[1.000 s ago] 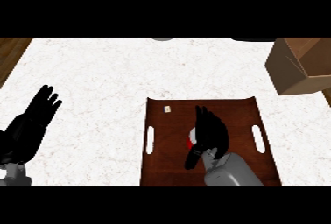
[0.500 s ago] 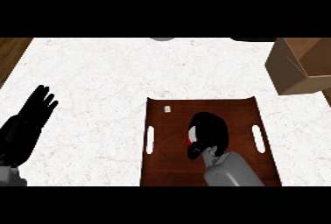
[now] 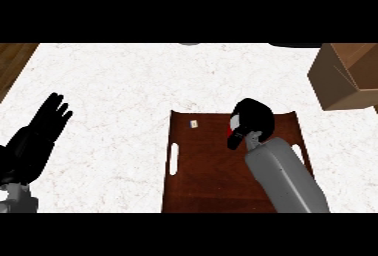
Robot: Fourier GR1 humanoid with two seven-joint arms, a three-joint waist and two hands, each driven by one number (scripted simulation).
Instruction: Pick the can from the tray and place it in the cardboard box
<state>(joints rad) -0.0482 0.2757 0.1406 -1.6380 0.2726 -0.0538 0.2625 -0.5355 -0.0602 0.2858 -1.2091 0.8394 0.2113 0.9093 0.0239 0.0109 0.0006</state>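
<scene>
Curling round the can (image 3: 232,131), of which only a red and white sliver showed, the right hand (image 3: 252,120) sat over the far part of the brown tray (image 3: 203,172). At the left, the left hand (image 3: 46,125) rested with straight fingers. Farther right stood the cardboard box (image 3: 345,75).

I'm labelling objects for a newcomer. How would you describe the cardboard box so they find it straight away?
Start at the dark brown tray in the middle of the white counter. Look up and right, to the counter's far right corner: the cardboard box stands there, cut off by the edge. It is the only tan, open-topped thing.
</scene>
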